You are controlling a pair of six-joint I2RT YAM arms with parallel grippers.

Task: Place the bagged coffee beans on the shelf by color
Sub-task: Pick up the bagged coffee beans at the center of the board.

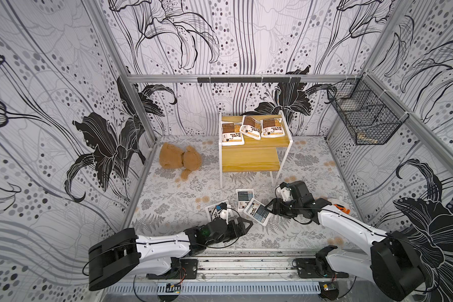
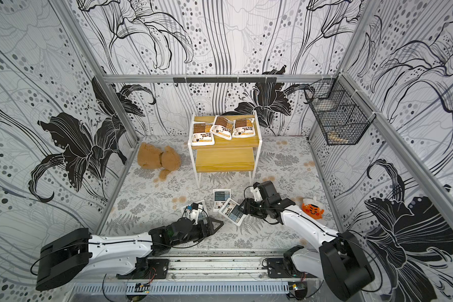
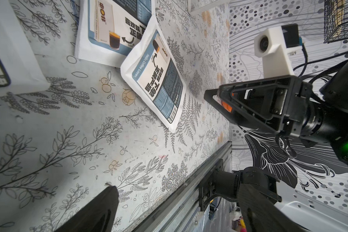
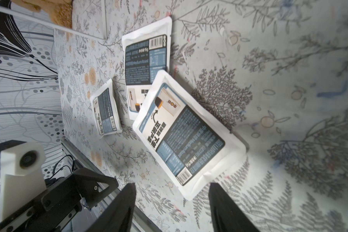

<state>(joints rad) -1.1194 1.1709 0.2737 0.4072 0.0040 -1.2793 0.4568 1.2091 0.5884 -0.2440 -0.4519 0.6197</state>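
Progress looks about halfway: three brown-orange pouches (image 1: 251, 126) lie side by side on the far, upper board (image 1: 272, 143) of the shelf (image 1: 221, 167), slightly overlapping, while its near, lower board (image 1: 250, 159) is bare. Three blue-grey pouches (image 1: 245, 198) lie flat on the table (image 1: 168, 204) on the near side of the shelf, so that colour is what is left to move, presumably to the lower board. The rightmost pouch (image 4: 181, 136) is tilted, one corner resting over the middle pouch (image 4: 147, 66); the left pouch (image 4: 106, 110) sits apart from both. The right gripper (image 4: 171, 184) has its jaws apart and holds nothing, and the rightmost pouch's near corner just reaches in between its fingertips, so a grasp there seems the step in hand. The left gripper (image 1: 239, 224) is spread wide and empty beside the left pouch, its arm partly hiding that pouch in both top views.
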